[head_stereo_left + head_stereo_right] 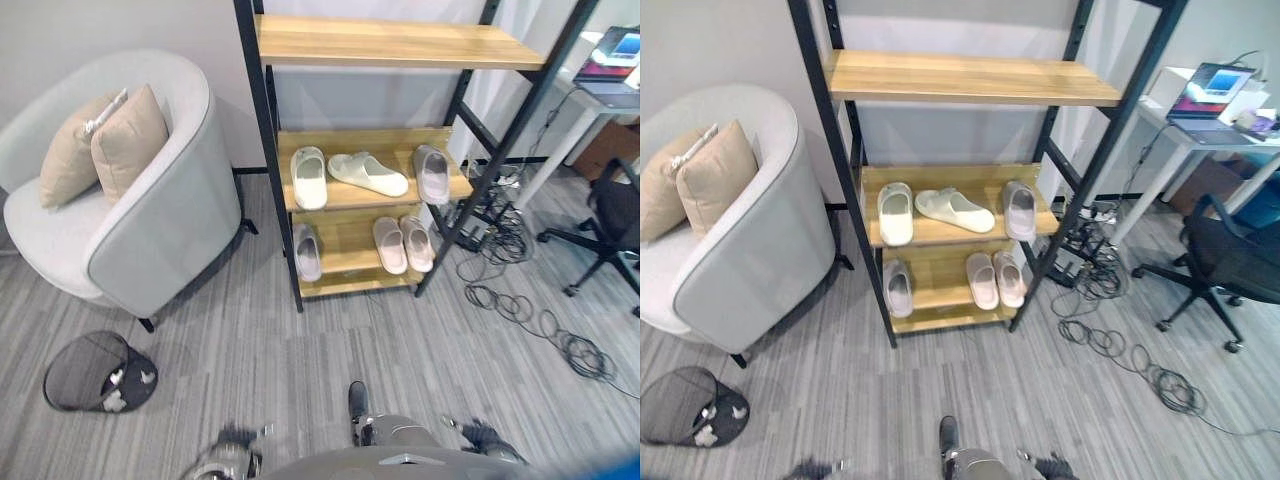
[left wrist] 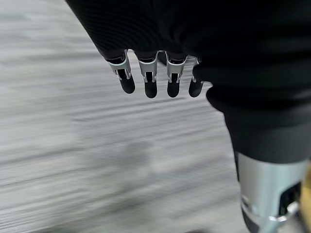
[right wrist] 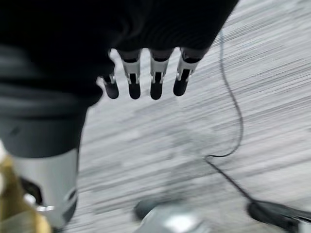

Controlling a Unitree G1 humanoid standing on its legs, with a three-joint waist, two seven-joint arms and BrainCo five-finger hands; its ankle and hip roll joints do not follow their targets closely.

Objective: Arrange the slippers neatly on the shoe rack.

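On shoe rack (image 1: 385,45): six slippers (image 1: 368,172) | left hand (image 2: 150,73), right hand (image 3: 143,73): relaxed, empty

- Grey striped carpet floor (image 1: 300,350) under a pale wall (image 1: 60,30).
- Grey tub armchair (image 1: 150,220) with two beige cushions (image 1: 105,145).
- White desk (image 1: 1185,130) with an open laptop (image 1: 1212,88), beside a black office chair (image 1: 1230,265).
- Cables (image 1: 530,320) lie coiled on the floor.

A black-framed shoe rack (image 1: 268,110) with wooden shelves stands on the grey striped floor (image 1: 330,340). Its top shelf (image 1: 390,44) is bare. On the middle shelf (image 1: 300,140) a white slipper (image 1: 308,177) lies at the left, a pale green slipper (image 1: 368,173) lies crosswise in the middle, and a grey slipper (image 1: 432,173) lies at the right. On the bottom shelf (image 1: 350,262) a single grey slipper (image 1: 307,250) lies at the left, and a pinkish pair (image 1: 402,243) lies side by side at the right.
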